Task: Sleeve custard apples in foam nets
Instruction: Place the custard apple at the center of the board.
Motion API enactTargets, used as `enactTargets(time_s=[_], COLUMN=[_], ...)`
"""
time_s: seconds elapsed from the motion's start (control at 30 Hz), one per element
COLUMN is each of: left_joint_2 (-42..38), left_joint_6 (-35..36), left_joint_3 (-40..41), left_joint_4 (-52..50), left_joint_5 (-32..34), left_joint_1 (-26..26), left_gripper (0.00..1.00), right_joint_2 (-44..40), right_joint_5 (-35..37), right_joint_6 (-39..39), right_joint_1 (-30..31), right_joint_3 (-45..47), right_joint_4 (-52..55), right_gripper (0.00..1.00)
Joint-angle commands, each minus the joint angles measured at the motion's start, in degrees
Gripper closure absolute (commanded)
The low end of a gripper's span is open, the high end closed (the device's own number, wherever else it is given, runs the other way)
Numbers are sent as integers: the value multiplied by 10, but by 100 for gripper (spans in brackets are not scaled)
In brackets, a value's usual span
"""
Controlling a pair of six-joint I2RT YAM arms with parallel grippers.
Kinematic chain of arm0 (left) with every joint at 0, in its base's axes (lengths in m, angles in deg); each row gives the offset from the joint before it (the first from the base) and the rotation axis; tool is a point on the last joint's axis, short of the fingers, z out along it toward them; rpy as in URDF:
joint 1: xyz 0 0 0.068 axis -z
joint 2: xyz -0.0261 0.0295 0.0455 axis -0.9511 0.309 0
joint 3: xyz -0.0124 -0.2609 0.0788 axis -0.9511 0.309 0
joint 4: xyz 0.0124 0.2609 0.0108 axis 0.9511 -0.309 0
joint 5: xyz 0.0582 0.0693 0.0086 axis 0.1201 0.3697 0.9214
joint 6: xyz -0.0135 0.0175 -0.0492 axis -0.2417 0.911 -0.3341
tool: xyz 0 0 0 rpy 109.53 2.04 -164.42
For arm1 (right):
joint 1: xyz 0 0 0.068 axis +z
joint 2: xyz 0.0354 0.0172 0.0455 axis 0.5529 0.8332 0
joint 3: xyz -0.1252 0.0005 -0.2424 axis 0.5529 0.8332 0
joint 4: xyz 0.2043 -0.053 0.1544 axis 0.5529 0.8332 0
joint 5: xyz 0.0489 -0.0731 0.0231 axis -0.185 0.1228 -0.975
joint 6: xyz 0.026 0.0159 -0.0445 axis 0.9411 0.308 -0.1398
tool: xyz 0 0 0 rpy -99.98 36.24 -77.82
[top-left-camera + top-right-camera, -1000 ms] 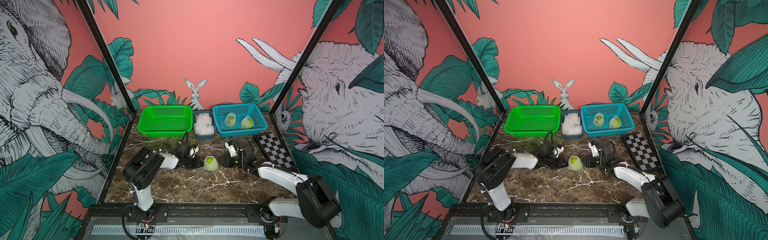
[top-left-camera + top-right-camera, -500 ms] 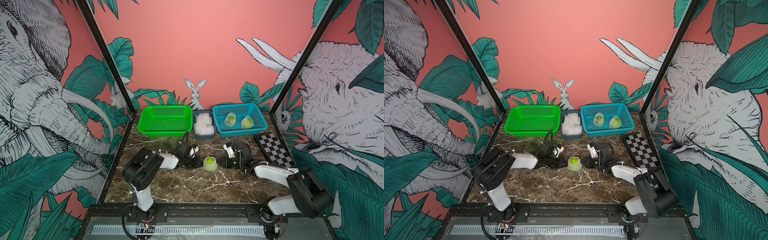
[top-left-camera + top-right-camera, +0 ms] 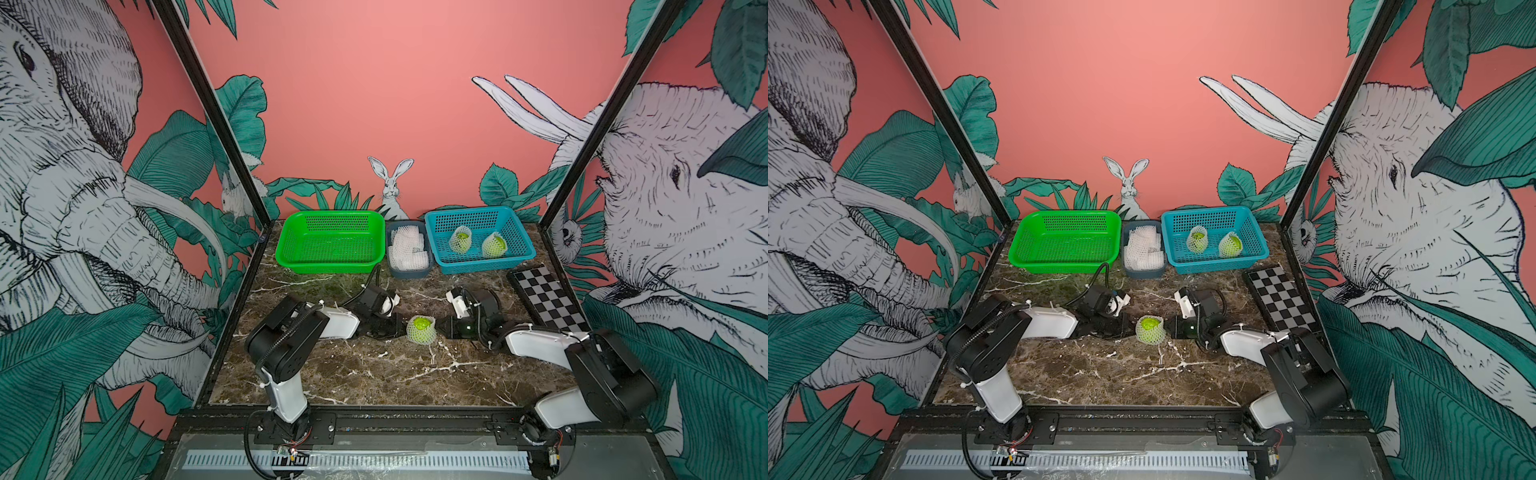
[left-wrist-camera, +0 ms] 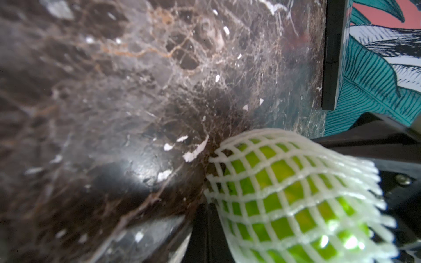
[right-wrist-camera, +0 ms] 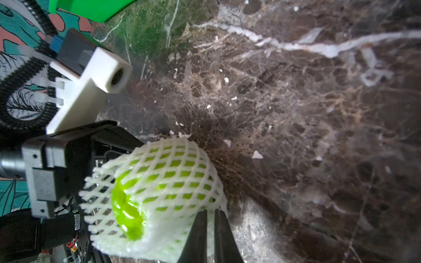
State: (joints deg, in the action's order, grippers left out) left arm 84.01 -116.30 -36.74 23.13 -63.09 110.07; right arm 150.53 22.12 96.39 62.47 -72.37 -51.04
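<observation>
Stock on your bench (image 3: pixel 374 374): three custard apples, each in a net. First custard apple (image 3: pixel 420 322), one, lies mid-bench inside one foam net (image 5: pixel 177 159), between your two tools. Second custard apple (image 3: pixel 460 240) and third custard apple (image 3: pixel 494 245) sit side by side in the one blue basket (image 3: pixel 478 210). Left tool (image 4: pixel 206 205), one: pinched fully together on that net's edge. Right tool (image 5: pixel 210 211), one: fingers at a narrow slit, nipping the net's opposite edge. One green basket (image 3: pixel 332 214). One grey tray (image 3: pixel 409 272) between the baskets holds spare foam nets (image 3: pixel 407 249), too bunched for you to count. One checkerboard (image 3: pixel 548 299) lies along the bench's right edge.
</observation>
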Motion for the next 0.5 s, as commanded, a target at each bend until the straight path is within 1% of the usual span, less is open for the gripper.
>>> enactTargets(time_s=[0.0, 0.2, 0.47], left_joint_2=[-17, -11, -6], left_joint_6=[21, 34, 39], left_joint_3=[-15, -25, -30], left_joint_4=[-37, -62, -71], left_joint_5=[22, 34, 40], left_joint_1=[7, 13, 17], left_gripper=[100, 100, 100], right_joint_2=[7, 18, 33], right_joint_5=[8, 11, 6], right_joint_6=[-2, -8, -4], right_joint_1=[7, 9, 10], right_joint_3=[2, -3, -4], right_joint_4=[-18, -17, -29], right_gripper=[88, 88, 88])
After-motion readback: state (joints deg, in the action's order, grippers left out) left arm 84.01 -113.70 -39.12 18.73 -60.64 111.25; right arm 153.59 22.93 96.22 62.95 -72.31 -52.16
